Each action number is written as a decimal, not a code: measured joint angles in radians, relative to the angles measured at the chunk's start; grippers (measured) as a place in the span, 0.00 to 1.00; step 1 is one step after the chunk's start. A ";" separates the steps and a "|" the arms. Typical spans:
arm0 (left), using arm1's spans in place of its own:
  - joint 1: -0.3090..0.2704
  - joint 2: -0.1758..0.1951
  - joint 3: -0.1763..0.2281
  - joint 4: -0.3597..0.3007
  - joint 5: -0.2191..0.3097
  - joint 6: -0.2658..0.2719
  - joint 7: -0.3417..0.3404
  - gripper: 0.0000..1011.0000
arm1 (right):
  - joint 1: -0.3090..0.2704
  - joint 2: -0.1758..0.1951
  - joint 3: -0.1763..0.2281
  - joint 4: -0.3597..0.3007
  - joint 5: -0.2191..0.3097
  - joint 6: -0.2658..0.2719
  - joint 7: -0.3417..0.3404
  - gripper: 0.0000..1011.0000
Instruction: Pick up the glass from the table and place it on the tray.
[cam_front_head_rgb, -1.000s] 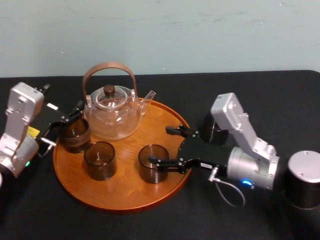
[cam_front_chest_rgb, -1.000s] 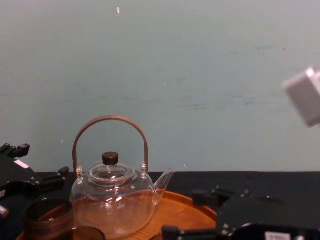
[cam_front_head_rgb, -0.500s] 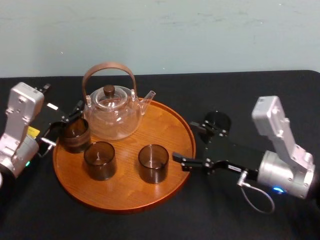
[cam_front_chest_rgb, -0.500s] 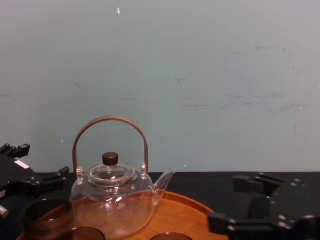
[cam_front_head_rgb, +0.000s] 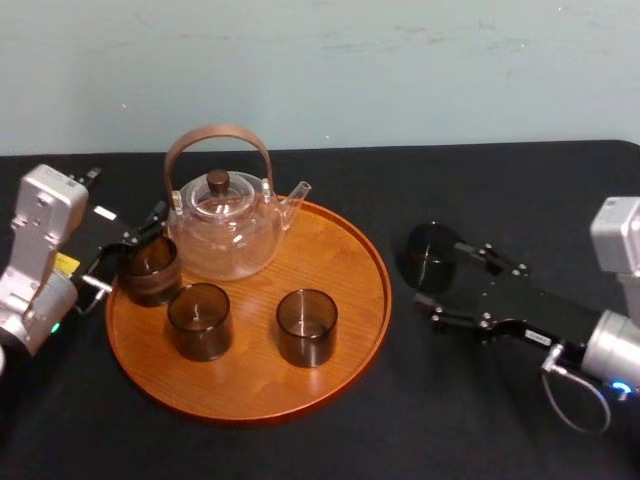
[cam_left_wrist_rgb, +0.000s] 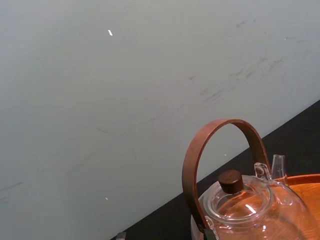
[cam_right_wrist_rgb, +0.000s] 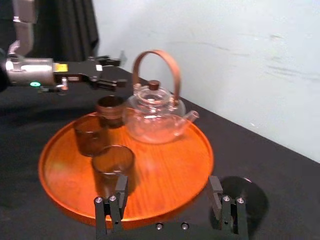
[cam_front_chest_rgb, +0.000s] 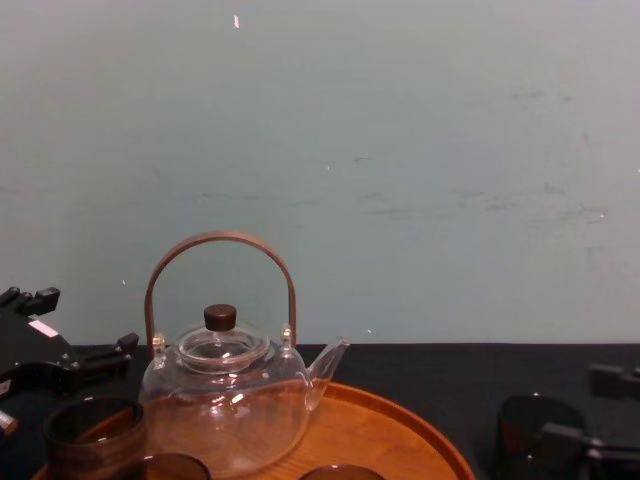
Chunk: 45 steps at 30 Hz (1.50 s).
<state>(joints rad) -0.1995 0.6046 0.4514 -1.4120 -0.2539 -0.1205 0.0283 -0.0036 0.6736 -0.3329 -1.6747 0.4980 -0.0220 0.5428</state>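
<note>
A dark glass (cam_front_head_rgb: 426, 254) stands on the black table just right of the round wooden tray (cam_front_head_rgb: 350, 250). My right gripper (cam_front_head_rgb: 440, 272) is open beside it, fingertips at its near side, not closed on it. The right wrist view shows the same glass (cam_right_wrist_rgb: 246, 192) by the spread fingers (cam_right_wrist_rgb: 118, 199). Three smoky glasses stand on the tray: front middle (cam_front_head_rgb: 307, 326), front left (cam_front_head_rgb: 200, 320) and far left (cam_front_head_rgb: 150, 268). My left gripper (cam_front_head_rgb: 126, 252) sits open at the tray's left edge, beside the far-left glass.
A clear glass teapot (cam_front_head_rgb: 224, 228) with a curved wooden handle stands at the back of the tray, also seen in the chest view as teapot (cam_front_chest_rgb: 225, 400). Bare black tabletop (cam_front_head_rgb: 520, 190) stretches to the right and in front of the tray.
My right gripper moved away from the front-middle glass and pulled back right off the tray, ending beside the dark glass on the table. The left arm has not moved.
</note>
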 joint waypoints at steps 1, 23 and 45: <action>0.000 0.000 0.000 0.000 0.000 0.000 0.000 0.99 | -0.002 0.000 0.004 0.003 0.003 0.000 -0.001 0.99; 0.000 0.000 0.000 0.000 0.000 0.000 0.000 0.99 | 0.004 -0.024 0.064 0.095 0.034 0.009 -0.024 0.99; 0.000 0.000 0.000 0.000 0.000 0.000 0.000 0.99 | 0.142 -0.085 0.019 0.252 -0.007 0.103 -0.050 0.99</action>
<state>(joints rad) -0.1995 0.6047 0.4514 -1.4120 -0.2539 -0.1206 0.0283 0.1387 0.5883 -0.3139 -1.4230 0.4906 0.0812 0.4930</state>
